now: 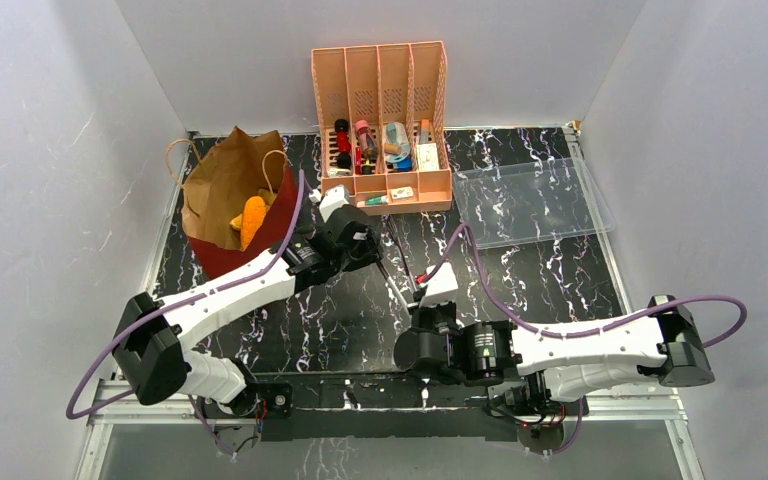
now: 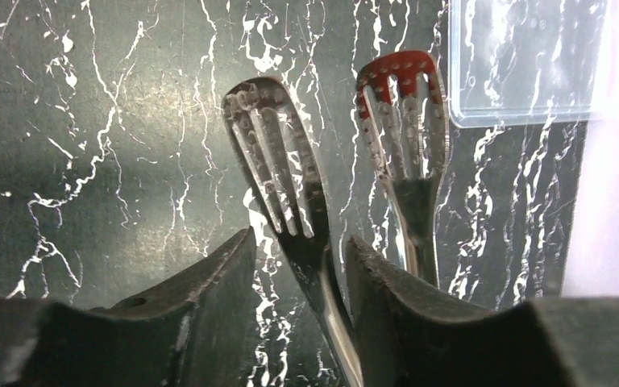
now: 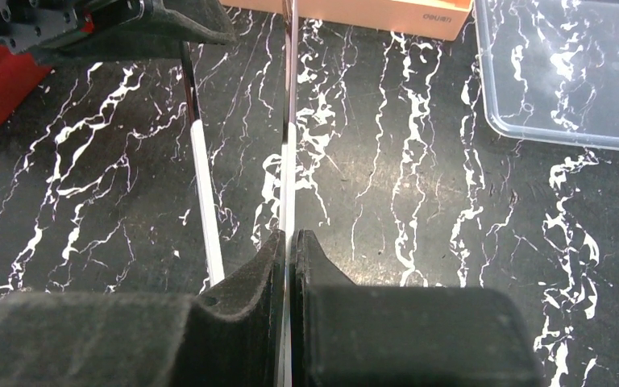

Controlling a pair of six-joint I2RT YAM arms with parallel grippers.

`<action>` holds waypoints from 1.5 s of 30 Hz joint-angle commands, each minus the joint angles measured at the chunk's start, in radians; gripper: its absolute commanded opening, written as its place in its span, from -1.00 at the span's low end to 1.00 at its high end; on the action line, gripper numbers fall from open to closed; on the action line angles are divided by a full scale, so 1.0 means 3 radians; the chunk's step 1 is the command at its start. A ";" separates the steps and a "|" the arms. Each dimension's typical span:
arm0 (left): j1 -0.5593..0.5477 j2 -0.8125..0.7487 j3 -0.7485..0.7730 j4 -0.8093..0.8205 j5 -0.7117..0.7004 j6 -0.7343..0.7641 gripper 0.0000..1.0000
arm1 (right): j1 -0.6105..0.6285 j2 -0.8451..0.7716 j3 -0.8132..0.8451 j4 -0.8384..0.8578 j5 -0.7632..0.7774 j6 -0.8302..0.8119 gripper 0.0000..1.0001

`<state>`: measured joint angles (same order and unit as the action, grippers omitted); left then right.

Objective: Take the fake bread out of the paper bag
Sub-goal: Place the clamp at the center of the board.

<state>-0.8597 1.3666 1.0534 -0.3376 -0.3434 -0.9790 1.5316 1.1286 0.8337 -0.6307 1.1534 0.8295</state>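
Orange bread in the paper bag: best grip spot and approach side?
Grip the orange bread across its narrow width at the exposed upper end, coming from above through the open mouth of the paper bag. It lies lengthwise inside, and the bag walls block side approaches. The right tool is shut on the tongs.

Open paper bag (image 1: 222,190) just left of left jaws, orange fake bread (image 1: 252,222) showing inside. A thin utensil (image 1: 396,281) spans from left jaws to right jaws.
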 commanded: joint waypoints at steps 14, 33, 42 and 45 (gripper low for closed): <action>-0.0104 0.0184 -0.0261 0.0315 -0.0083 -0.0069 -1.00 | 0.0027 0.0266 -0.0248 -0.0086 0.0231 0.1026 -1.00; -0.0520 0.0531 -0.0104 0.0327 -0.0566 -0.0055 -1.00 | -0.0932 0.0473 -0.0539 0.1462 -0.0405 -0.0104 -0.51; -0.0531 0.0455 -0.0128 0.0348 -0.0623 -0.0057 -1.00 | -0.1086 0.0733 -0.0420 0.1628 -0.0567 -0.0260 -0.49; -0.0530 0.0429 -0.0126 0.0336 -0.0632 -0.0050 -1.00 | -0.1161 0.0812 -0.0412 0.1681 -0.0650 -0.0276 -0.53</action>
<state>-1.0114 1.5444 0.9951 -0.2176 -0.4923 -1.0088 1.2153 1.3479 0.6741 -0.1804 0.9650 0.7776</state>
